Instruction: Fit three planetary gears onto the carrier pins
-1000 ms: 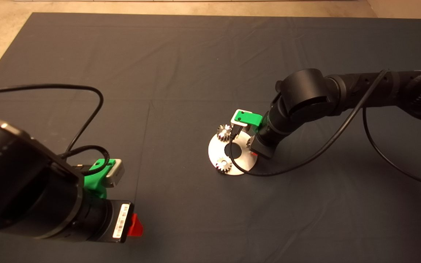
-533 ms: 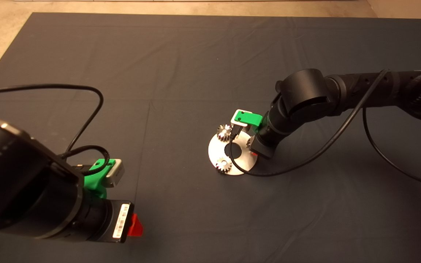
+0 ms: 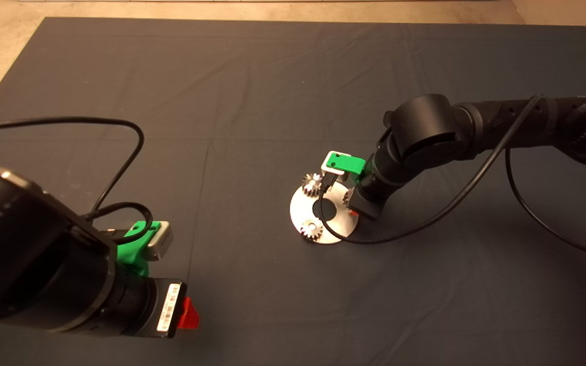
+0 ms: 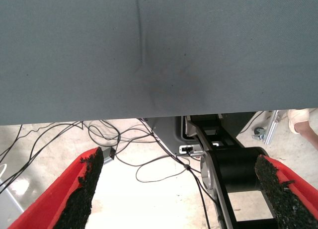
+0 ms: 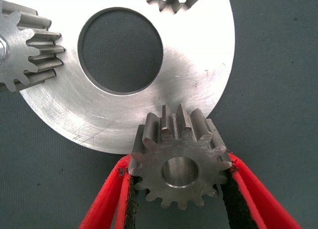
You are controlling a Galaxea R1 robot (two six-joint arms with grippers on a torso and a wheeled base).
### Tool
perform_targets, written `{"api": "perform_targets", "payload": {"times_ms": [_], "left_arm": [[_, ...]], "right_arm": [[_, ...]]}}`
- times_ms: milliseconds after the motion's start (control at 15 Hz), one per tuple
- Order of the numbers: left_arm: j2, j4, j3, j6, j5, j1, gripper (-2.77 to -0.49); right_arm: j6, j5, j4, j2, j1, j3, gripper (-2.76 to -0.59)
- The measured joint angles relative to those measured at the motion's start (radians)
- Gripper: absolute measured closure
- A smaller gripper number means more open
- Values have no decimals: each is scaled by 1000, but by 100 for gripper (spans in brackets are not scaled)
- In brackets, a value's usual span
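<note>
A shiny round disc (image 3: 334, 222) with a large centre hole lies mid-mat. Two planetary gears (image 3: 312, 184) (image 3: 312, 230) sit on its left rim. My right gripper (image 3: 352, 201) stands at the disc's right rim, shut on the third gear (image 5: 181, 172). Its red fingers (image 5: 112, 199) press both sides of that gear, which hangs over the disc's edge (image 5: 194, 90). The carrier pins are hidden by the gears; I cannot tell whether one fills the held gear's hole. My left gripper (image 3: 187, 312) is parked at the lower left, open (image 4: 179, 157) and holding nothing.
Black cables loop from both arms; one (image 3: 333, 236) crosses the disc's near side. The left wrist view looks past the mat's edge (image 4: 149, 117) to floor cables and the robot's base.
The right arm's elbow has barely moved. The disc, the gears and the left arm have not moved.
</note>
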Motion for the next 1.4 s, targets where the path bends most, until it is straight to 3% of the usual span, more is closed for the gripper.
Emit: {"api": "perform_targets", "payload": {"times_ms": [1400], "left_arm": [[0,0,0,0,0,0,-217]], "right_arm": [[4,2,0,2,2,0,-101]]}}
